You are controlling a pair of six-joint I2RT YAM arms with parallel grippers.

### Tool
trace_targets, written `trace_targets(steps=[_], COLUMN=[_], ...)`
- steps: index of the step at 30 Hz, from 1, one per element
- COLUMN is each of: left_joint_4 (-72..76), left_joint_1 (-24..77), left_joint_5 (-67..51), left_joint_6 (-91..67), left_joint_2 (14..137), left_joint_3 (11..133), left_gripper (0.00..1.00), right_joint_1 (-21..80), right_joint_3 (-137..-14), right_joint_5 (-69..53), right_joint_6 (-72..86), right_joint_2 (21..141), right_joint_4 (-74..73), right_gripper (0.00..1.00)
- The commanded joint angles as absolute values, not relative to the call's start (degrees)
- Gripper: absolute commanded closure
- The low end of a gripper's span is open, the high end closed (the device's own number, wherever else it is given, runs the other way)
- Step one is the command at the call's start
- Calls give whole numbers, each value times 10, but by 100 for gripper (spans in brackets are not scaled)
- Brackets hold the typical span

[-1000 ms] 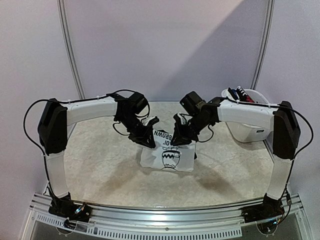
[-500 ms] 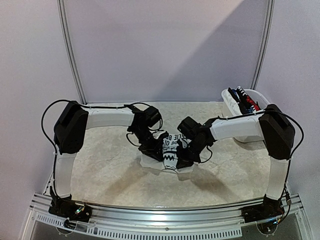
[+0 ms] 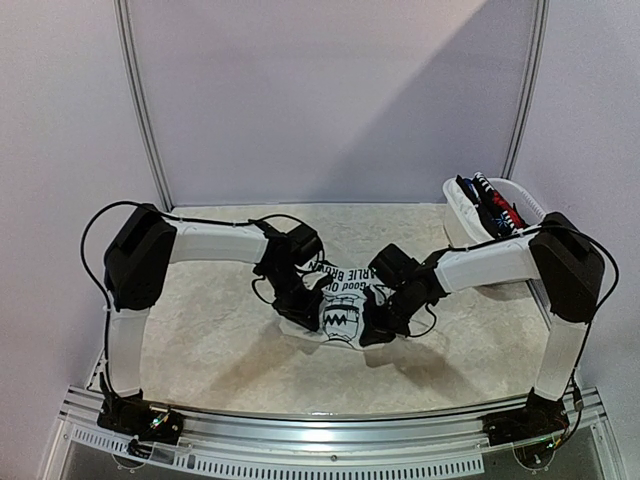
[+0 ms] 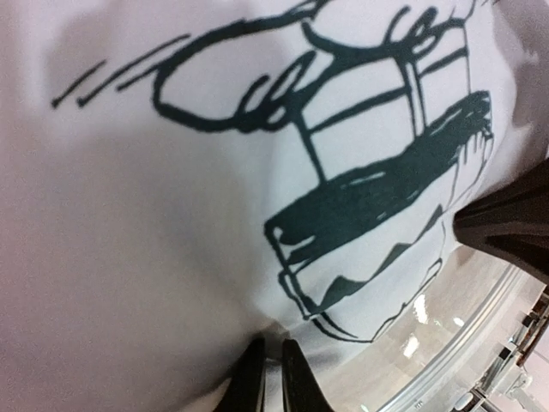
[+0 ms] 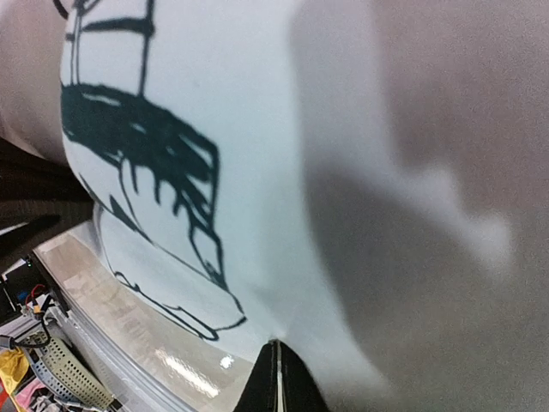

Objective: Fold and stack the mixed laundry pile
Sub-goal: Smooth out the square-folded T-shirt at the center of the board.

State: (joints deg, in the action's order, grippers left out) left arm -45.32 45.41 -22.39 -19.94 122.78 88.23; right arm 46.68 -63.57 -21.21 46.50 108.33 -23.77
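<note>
High rear overview; wrist close-ups sharing T-shirt (image 4: pixel 171 215)

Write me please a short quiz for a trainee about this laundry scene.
1. True or false: the white tub stands to the right of the white T-shirt.
2. What do the left claw and right claw pinch? A) the white T-shirt B) the white tub C) nothing
3. Fill in: the T-shirt's print is ____.
Key: 1 true; 2 C; 3 black.

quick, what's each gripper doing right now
Left gripper: closed, smoothing the white cotton T-shirt with black print.
Right gripper: closed, smoothing the same T-shirt.
</note>
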Motion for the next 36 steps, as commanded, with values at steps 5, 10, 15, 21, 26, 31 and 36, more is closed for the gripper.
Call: trace_targets(steps=[5,10,15,21,26,31,36], left_joint_4=[-484,-516,-542,-558,-562,-565,-561], left_joint_1=[458,453,432,401,388,384,384], left_joint_5=[-154,-161,-168,-178,-184,-188,-189], left_joint_6=[-190,-196,-203,-195,-182,-176,-171], left_joint_2=[1188,1157,1148,1179,1209,1235,1247], left_joint_3=[875,916,973,1017,1041,1049,1037], left_gripper=[92,90,89,88,88,88,89], right_joint_1=[464,464,457,414,386,354,318], right_joint_3=[-614,-677,-752,-805,-865,-906,-934], right_joint_5=[-156,-150,-144,-144,-146,-157,-177], right_joint_6=[466,443,421,432,415,396,371], right_joint_2=[1033,1011,1009,1031,1085,1142,1193], right_joint_4=[-350,-406,-440,-439,-457,-462,-460], right_gripper=[96,96,96,93,89,89,90])
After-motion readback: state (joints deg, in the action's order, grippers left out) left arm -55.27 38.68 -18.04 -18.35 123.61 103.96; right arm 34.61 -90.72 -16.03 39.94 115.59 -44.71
